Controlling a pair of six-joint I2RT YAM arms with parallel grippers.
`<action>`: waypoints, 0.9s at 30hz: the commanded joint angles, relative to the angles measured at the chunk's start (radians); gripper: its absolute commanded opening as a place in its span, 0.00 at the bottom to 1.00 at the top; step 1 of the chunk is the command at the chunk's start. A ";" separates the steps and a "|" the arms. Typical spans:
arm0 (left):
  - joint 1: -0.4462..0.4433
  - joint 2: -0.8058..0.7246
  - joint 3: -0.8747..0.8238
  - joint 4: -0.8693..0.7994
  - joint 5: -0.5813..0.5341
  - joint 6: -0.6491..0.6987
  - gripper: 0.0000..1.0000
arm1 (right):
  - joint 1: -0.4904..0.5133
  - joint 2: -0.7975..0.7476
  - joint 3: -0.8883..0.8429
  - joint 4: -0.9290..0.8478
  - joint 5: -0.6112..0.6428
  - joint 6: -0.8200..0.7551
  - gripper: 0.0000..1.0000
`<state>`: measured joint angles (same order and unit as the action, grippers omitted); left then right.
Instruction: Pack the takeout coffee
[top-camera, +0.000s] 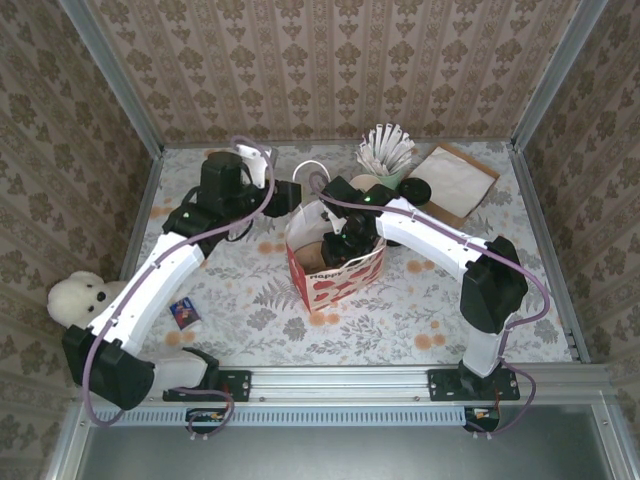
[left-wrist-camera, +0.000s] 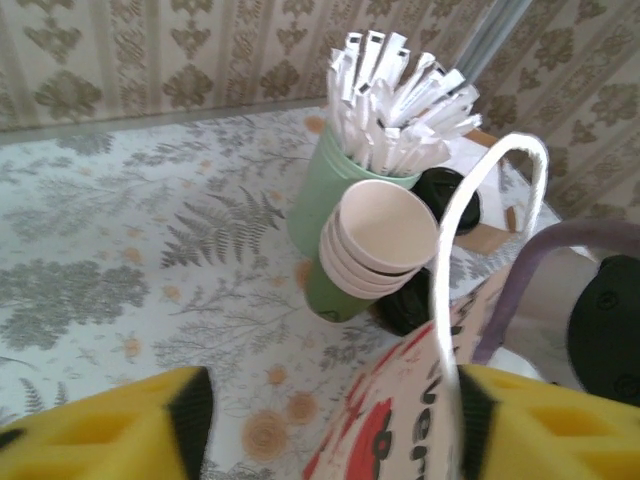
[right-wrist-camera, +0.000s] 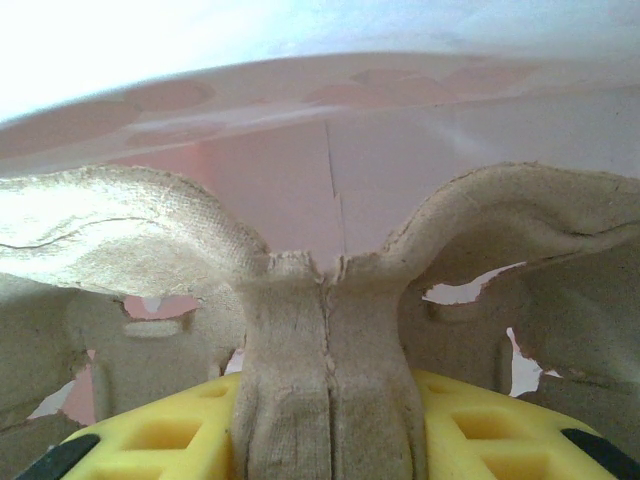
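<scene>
Loose round black lids lie at the back right beside the stick holder; they peek out behind the cup stack. The red-and-white paper bag (top-camera: 335, 268) stands open mid-table. My left gripper (top-camera: 290, 197) is at the bag's back-left rim, open, with the bag's edge (left-wrist-camera: 400, 420) and white handle (left-wrist-camera: 450, 260) between its yellow fingers (left-wrist-camera: 520, 425). My right gripper (top-camera: 345, 240) reaches down inside the bag, shut on the middle rib of a pulp cup carrier (right-wrist-camera: 328, 330) with the bag's pink inner wall (right-wrist-camera: 400, 170) behind it.
A stack of lidless white-and-green cups (left-wrist-camera: 375, 240) and a green holder of white-wrapped sticks (left-wrist-camera: 395, 110) stand just behind the bag. Brown paper (top-camera: 455, 178) lies at the back right. A white teddy (top-camera: 85, 295) and a small blue packet (top-camera: 185, 313) sit at the left.
</scene>
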<state>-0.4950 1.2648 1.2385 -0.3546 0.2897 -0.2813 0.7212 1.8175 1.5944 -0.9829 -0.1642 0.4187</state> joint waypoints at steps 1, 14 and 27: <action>0.008 0.016 0.042 0.033 0.086 -0.020 0.48 | 0.006 -0.042 -0.011 0.020 0.026 -0.023 0.41; 0.031 0.062 0.078 -0.002 0.108 -0.072 0.03 | 0.021 -0.040 -0.017 0.027 0.093 -0.045 0.41; 0.030 0.064 0.074 0.008 0.060 -0.121 0.00 | 0.036 -0.012 -0.079 0.070 0.156 -0.017 0.40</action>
<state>-0.4698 1.3293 1.2865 -0.3565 0.3695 -0.3756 0.7494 1.8072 1.5364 -0.9226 -0.0521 0.3931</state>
